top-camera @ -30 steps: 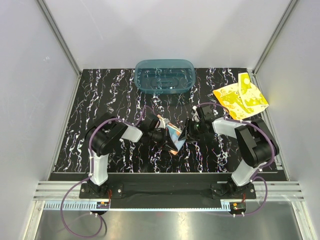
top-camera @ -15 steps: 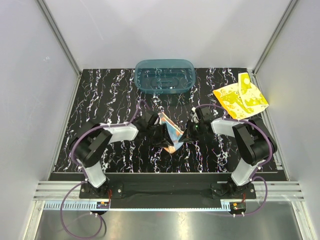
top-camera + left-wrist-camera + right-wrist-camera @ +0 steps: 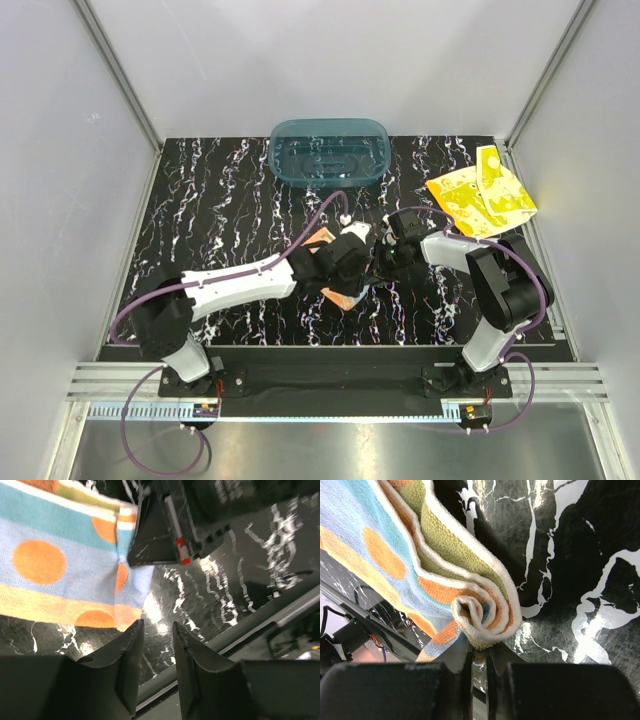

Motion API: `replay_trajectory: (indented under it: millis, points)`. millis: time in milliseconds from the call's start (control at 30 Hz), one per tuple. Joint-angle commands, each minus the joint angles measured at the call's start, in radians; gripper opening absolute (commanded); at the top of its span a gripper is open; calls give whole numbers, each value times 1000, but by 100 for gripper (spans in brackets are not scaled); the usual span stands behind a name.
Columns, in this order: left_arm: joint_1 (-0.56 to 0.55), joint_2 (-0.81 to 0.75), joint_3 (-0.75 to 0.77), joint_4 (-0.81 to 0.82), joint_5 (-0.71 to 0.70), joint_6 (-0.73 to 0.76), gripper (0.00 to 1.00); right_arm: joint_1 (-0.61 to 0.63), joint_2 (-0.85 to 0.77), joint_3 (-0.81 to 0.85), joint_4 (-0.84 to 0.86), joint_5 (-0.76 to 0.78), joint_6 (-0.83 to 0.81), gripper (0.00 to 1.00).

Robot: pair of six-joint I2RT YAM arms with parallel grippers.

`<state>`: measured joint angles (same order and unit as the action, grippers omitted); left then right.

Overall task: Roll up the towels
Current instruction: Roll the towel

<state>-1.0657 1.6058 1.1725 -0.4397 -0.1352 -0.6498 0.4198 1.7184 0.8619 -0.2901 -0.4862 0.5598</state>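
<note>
The left hand, jaws narrowly apart and empty, hovers just beside the dotted towel at the middle of the worktop. The towel's rolled end, axis pointing rightward, is pinched in the right hand. The yellow towel lies far right, nearer that arm.

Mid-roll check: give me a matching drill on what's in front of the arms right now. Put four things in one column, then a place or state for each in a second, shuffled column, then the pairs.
Column one:
1. dotted towel
2. yellow towel
3. teal tub
4. left gripper

Column two:
A. lies loose in the far right corner, not rolled
B. fingers apart, nothing between them
C. stands at the back, in the middle
D. partly rolled, its rolled end pinched by the right gripper

Pairs: 1-D, 2-A, 3-C, 4-B
</note>
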Motion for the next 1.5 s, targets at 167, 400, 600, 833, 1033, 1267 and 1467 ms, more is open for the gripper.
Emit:
replay_trajectory:
  millis: [167, 400, 600, 833, 1033, 1267, 1467]
  points:
    - [-14, 85, 18, 4, -52, 47, 32, 13, -20, 31, -49, 31, -32, 2]
    - [-14, 138, 19, 27, -46, 73, 31, 11, -14, 31, -52, 29, -34, 2]
    - [-17, 144, 9, 47, -38, 84, 31, 11, 3, 35, -49, 29, -37, 1]
    - [-42, 138, 27, 38, -38, 116, 32, 14, 21, 42, -43, 26, -35, 1]
    - [-46, 203, 35, 10, -61, 122, 34, 13, 23, 45, -43, 24, -37, 1]
    - [-50, 232, -4, 18, -110, 128, 37, 13, 24, 39, -40, 18, -43, 0]
    - [-54, 210, -10, -8, -179, 151, 42, 13, 38, 40, -37, 12, -46, 0]
